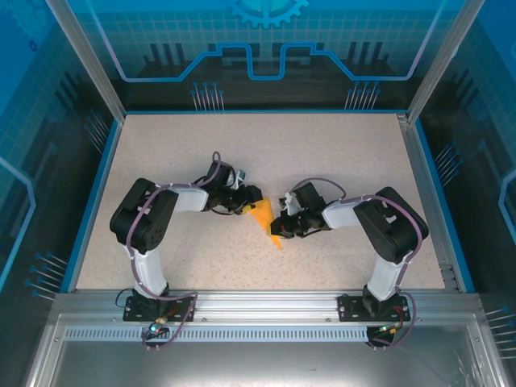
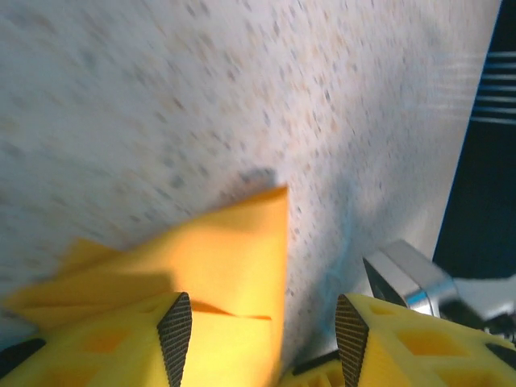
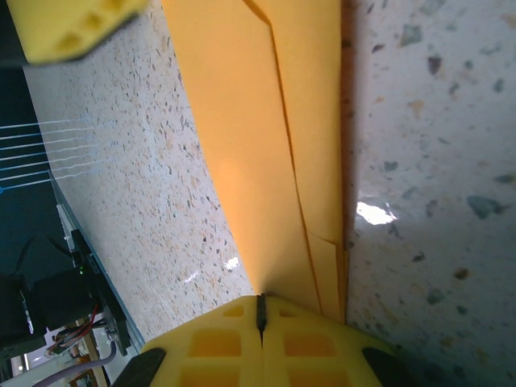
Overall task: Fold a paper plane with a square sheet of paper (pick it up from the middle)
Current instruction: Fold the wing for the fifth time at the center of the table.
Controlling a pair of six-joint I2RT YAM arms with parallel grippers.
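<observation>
Paper plane (image 3: 258,121) in right tool (image 3: 260,316), speckled table (image 3: 435,121).

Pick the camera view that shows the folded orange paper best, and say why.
Right wrist view: the folded orange paper is large and sharp, its layered fold edges clear, narrowing into the shut right hand. The left wrist view gives a blurred corner; the top view, a small orange wedge between the arms.
</observation>
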